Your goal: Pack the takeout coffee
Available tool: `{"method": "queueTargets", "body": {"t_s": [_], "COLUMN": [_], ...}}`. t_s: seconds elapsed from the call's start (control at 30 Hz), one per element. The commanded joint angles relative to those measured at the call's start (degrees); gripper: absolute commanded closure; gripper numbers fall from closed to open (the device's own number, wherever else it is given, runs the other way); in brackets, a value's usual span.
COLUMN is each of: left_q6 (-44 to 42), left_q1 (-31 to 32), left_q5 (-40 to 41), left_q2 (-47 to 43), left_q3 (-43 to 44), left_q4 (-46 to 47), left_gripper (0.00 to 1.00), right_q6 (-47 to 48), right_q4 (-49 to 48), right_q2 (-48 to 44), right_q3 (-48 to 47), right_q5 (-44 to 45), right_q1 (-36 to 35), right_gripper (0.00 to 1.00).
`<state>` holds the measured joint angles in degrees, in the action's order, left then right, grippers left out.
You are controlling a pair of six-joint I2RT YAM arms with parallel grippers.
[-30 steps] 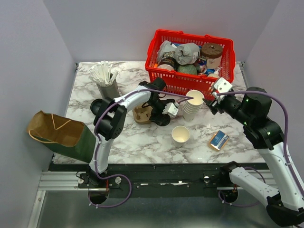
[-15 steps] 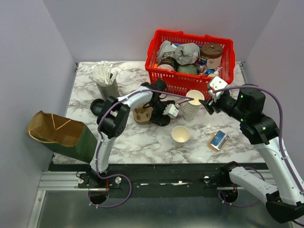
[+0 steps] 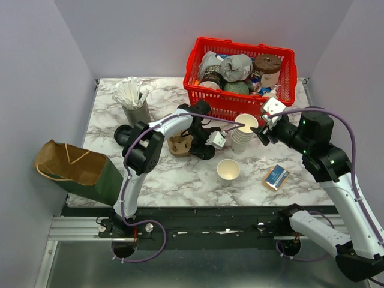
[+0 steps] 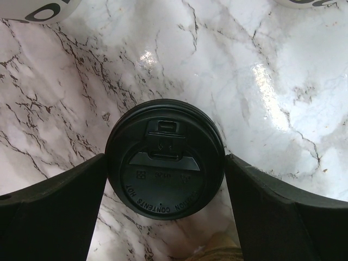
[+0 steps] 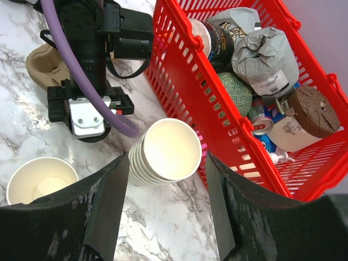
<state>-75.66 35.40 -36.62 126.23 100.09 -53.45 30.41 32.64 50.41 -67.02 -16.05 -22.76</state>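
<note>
A black coffee lid (image 4: 165,159) sits between my left gripper's (image 4: 165,160) two fingers, which touch its sides over the marble. In the top view the left gripper (image 3: 206,143) is beside a tan cardboard cup carrier (image 3: 179,144). A stack of white paper cups (image 3: 245,132) stands in front of the basket. My right gripper (image 5: 166,155) is open above and to the right of the stack (image 5: 166,149), not around it. It also shows in the top view (image 3: 262,134). A single empty paper cup (image 3: 228,170) stands nearer.
A red basket (image 3: 228,103) full of groceries is at the back right. A brown paper bag (image 3: 72,168) lies open at the front left. A cup of white stirrers (image 3: 133,99) stands at the back left. A small blue box (image 3: 276,177) lies at the right front.
My right gripper has moved only slightly left, toward the cup stack. The left arm shifted only slightly and stays at the lid.
</note>
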Motion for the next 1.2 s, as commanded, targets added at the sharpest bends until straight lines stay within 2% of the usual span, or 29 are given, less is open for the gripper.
{"method": "queueTargets", "body": {"t_s": [0.0, 0.3, 0.57, 0.9, 1.03, 1.17], "left_q6": [-1.8, -0.1, 2.4, 9.4, 15.5, 19.7], "left_q1": [0.5, 0.5, 0.5, 0.8, 3.1, 6.9], "left_q5": [-0.6, -0.9, -3.3, -11.6, -14.8, -16.9], "left_q2": [1.1, 0.0, -6.7, -25.7, -28.8, -29.8], "left_q3": [1.3, 0.4, -2.4, -8.0, -8.0, -9.6], "left_q4": [-0.3, -0.2, -0.9, -4.8, -0.3, 4.0], "left_gripper": [0.09, 0.20, 0.20, 0.17, 0.17, 0.16], "right_q6": [-0.3, -0.1, 0.1, -1.3, -4.0, -8.4], "right_q4": [-0.9, -1.3, -1.1, -2.1, -1.9, 2.8], "right_q2": [-0.2, -0.6, -0.4, 0.8, 2.1, 3.9], "right_q3": [1.0, 1.5, 0.7, 0.7, 0.6, -1.0], "right_q5": [-1.3, -1.1, -0.5, 6.2, 6.9, 4.4], "right_q1": [0.3, 0.3, 0.3, 0.9, 2.1, 5.5], "right_gripper": [0.33, 0.33, 0.33, 0.33, 0.31, 0.31]}}
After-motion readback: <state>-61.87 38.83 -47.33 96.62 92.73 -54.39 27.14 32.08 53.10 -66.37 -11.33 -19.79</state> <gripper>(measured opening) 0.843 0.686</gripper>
